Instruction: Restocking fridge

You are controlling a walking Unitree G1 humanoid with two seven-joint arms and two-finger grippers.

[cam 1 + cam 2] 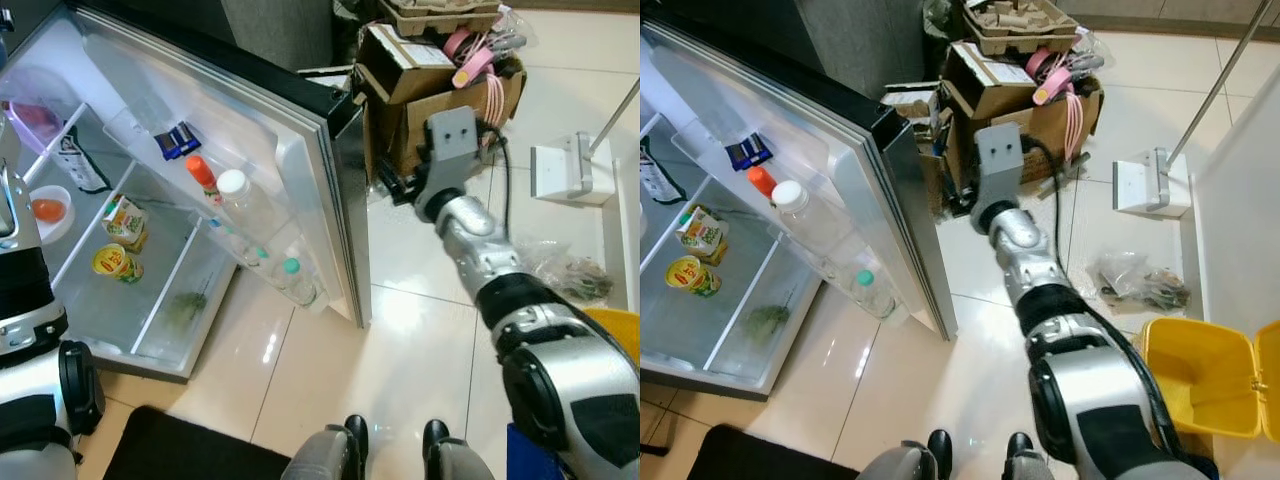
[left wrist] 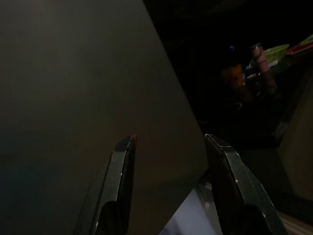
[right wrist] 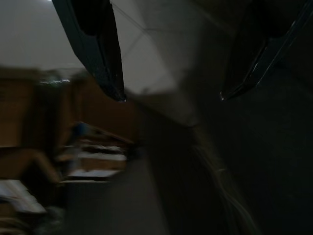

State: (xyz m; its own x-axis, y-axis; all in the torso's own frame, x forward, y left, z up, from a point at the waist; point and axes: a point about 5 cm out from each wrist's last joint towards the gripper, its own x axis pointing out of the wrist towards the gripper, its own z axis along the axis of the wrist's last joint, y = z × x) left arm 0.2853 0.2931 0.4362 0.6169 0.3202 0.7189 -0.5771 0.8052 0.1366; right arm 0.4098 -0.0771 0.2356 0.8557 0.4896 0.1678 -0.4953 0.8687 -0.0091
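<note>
With the fridge [image 1: 150, 330] door [image 1: 855, 215] wide open, the right gripper [image 3: 168, 95], fingers spread and empty, reaches around the door's edge to its outer side, seemingly to shut it; next it needs to push the door closed.

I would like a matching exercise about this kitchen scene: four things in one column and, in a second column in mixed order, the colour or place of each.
Things:
1. bin
2. bottle with white cap
3. cardboard box
4. round tin

Colour or place:
a. in the open fridge door's rack
b. yellow, on the floor at the robot's right
c. on a shelf inside the fridge
d. on the floor behind the fridge door, full of clutter

Pairs: 1-b, 2-a, 3-d, 4-c
</note>
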